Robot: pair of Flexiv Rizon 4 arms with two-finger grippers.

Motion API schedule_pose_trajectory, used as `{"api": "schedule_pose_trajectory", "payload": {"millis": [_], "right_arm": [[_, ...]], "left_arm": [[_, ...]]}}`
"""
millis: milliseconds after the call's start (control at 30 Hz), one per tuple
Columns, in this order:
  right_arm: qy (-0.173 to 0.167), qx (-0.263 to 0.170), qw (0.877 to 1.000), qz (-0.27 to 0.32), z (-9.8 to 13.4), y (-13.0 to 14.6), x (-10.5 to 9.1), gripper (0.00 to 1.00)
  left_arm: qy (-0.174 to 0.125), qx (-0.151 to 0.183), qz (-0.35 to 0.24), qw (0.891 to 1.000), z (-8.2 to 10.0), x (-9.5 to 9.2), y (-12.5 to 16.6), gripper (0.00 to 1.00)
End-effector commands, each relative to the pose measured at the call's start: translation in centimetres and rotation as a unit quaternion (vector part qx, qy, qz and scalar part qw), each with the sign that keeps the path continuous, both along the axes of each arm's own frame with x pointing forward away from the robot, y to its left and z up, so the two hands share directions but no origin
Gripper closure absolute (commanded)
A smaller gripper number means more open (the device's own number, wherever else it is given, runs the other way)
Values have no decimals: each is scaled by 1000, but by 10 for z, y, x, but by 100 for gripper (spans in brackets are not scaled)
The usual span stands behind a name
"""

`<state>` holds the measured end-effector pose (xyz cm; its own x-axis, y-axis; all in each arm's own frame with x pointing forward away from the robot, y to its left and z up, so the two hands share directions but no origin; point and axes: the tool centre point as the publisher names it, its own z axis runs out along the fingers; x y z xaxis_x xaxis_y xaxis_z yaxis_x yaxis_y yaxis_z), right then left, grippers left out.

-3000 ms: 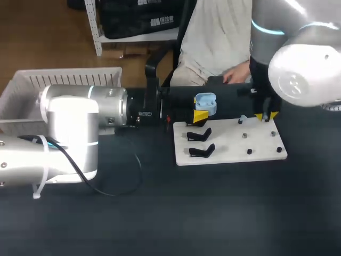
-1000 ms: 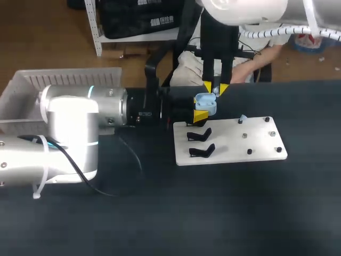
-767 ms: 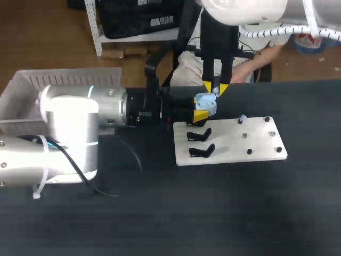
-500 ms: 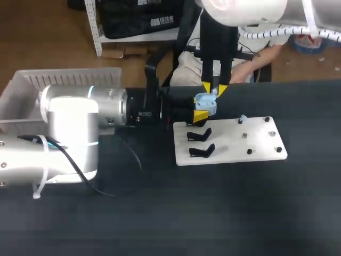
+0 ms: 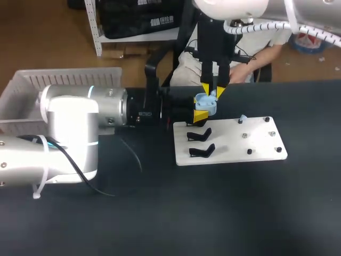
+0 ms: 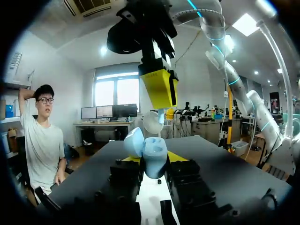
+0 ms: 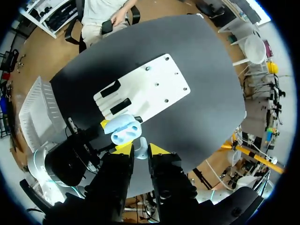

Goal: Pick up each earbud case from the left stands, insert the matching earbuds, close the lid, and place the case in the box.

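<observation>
The table (image 5: 213,213) is dark, and the left arm (image 5: 69,138) lies across its near left side, pointing toward the middle. Right of it lies a white board (image 5: 256,144) carrying 3 empty black stands (image 5: 201,151) at its left end, 1 behind the other. Several small black pegs (image 5: 278,150) are spread over its right half, and a small pale-blue piece (image 5: 242,118) sits near its far edge. Just past the board's far left corner the left gripper (image 5: 201,113) is closed on the case (image 6: 152,157). Its 2 yellow tips press the pale blue shell from either side and hold it off the table. The lid (image 6: 134,140) stands open, tipped to 1 side. Directly above the open case hangs the right gripper (image 7: 139,149), pointing straight down. Its fingers are nearly together, pinching a pale earbud (image 6: 153,122) between the tips. In the left wrist view the earbud is just over the case's hollow, and whether they touch cannot be told. At the far left edge of the table stands a white slatted box (image 5: 69,79), well apart from the case.
</observation>
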<state>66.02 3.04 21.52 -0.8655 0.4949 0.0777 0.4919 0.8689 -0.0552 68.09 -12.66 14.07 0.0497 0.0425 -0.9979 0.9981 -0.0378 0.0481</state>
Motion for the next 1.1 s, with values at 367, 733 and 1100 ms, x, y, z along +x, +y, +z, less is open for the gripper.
{"api": "schedule_pose_trajectory", "payload": {"millis": [367, 733, 1100], "right_arm": [[-33, -23, 999, -17, -6, 2, -1, 100], [-49, -19, 998, -17, -13, 1, 2, 100], [-53, -12, 998, -18, -17, 2, 4, 100]], "left_arm": [[0, 0, 0, 1000, 0, 1, -1, 100], [0, 0, 0, 1000, 0, 1, -1, 100], [0, 0, 0, 1000, 0, 1, -1, 100]]}}
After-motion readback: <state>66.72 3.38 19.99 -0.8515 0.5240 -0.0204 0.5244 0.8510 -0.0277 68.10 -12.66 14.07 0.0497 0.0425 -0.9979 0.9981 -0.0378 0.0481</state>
